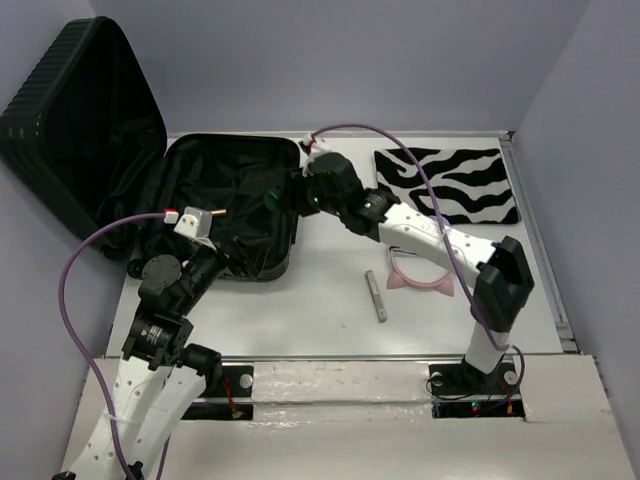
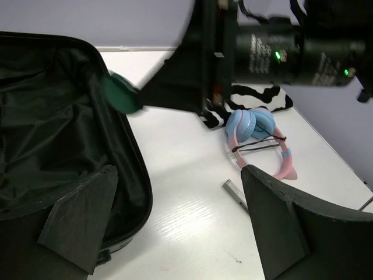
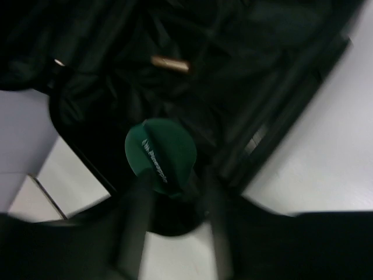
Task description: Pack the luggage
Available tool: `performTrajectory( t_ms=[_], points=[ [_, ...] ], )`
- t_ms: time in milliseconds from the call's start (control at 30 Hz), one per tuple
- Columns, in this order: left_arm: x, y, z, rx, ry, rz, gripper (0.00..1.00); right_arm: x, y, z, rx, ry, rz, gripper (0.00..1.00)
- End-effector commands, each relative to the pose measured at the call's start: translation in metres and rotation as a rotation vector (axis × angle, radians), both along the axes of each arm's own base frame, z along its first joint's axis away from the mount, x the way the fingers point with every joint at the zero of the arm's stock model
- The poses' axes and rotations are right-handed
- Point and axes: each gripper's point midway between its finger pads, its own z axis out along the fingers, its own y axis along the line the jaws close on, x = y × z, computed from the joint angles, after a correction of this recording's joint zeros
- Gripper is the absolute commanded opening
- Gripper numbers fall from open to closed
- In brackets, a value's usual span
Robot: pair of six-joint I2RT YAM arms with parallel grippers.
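One piece of luggage (image 1: 235, 180) lies open in the upper left of the top view. Its ribbed lid stands tilted against the left wall, and its lined base lies flat on the white table (image 1: 330, 335). The black lining is rumpled, and a small copper-coloured stick lies on it.

One green rounded item (image 3: 160, 153) with white lettering hangs over the base's right rim. It is at the tips of the two fingers (image 3: 131, 221) of the right gripper (image 3: 173, 178), which is opening to let it go. In the left wrist view the same green item pokes out at the tip of that gripper, just above the case's edge near the upper left of the frame.

The left gripper (image 2: 178, 172) sits at the base's lower edge with its two fingers wide apart and nothing between them. One finger is over the lining and the other over the bare table.

Three loose things lie on the table to the right of the case:
- One flat zebra-striped pouch (image 1: 450, 185) is at the upper right, against the back edge.
- One pink-and-blue headset (image 2: 256, 131) is below the pouch, near the centre right, partly under the right arm in the top view.
- One slim silver stick (image 1: 375, 296) lies near the headset, toward the lower centre, touching nothing.
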Motion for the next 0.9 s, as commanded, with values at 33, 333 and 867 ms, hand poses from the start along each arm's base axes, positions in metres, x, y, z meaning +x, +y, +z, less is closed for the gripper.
performTrajectory(
  t_ms=[33, 333, 867],
  points=[
    [0.000, 0.006, 0.026, -0.023, -0.063, 0.030, 0.99, 0.020, 0.054, 0.024, 0.103, -0.027, 0.080, 0.82],
    [-0.007, 0.002, 0.033, -0.026, -0.087, 0.001, 0.99, -0.049, -0.121, -0.117, -0.334, 0.136, -0.239, 0.66],
    [-0.007, -0.003, 0.031, -0.023, -0.080, -0.022, 0.99, -0.119, -0.184, -0.218, -0.502, 0.408, -0.290, 0.29]
  ],
)
